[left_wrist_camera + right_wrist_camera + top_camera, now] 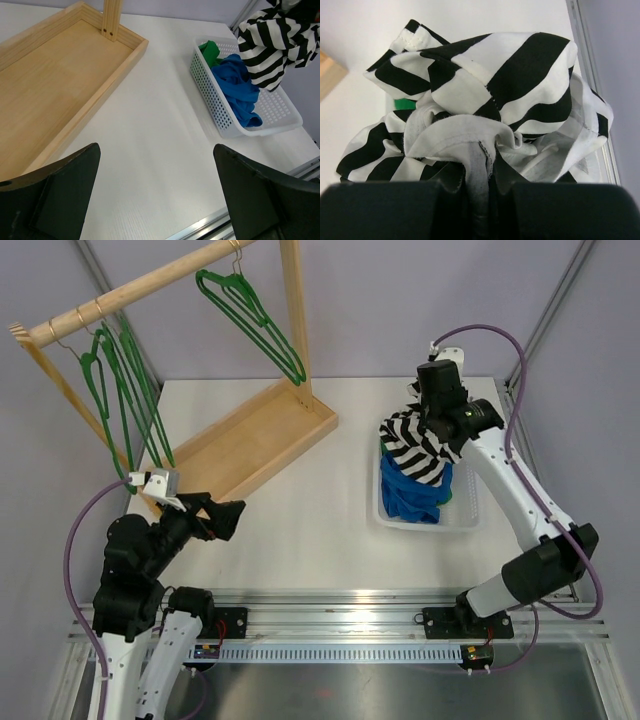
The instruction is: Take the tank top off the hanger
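Note:
The black-and-white striped tank top (418, 445) hangs bunched from my right gripper (437, 426) above the white basket (468, 512). In the right wrist view the fabric (485, 100) is pinched between the shut fingers of my right gripper (479, 200). It also shows in the left wrist view (272, 42), hanging over the basket (212, 95). Green hangers (250, 310) hang bare on the wooden rail (130, 290). My left gripper (228, 517) is open and empty, high over the table by the rack's base; its fingers (60, 190) are wide apart.
The basket holds a blue garment (410, 495) and a green one (210, 51). The wooden rack's tray base (250, 445) lies at the left middle, with its post (296, 320) rising at the far corner. More green hangers (120, 390) hang at the rail's left end.

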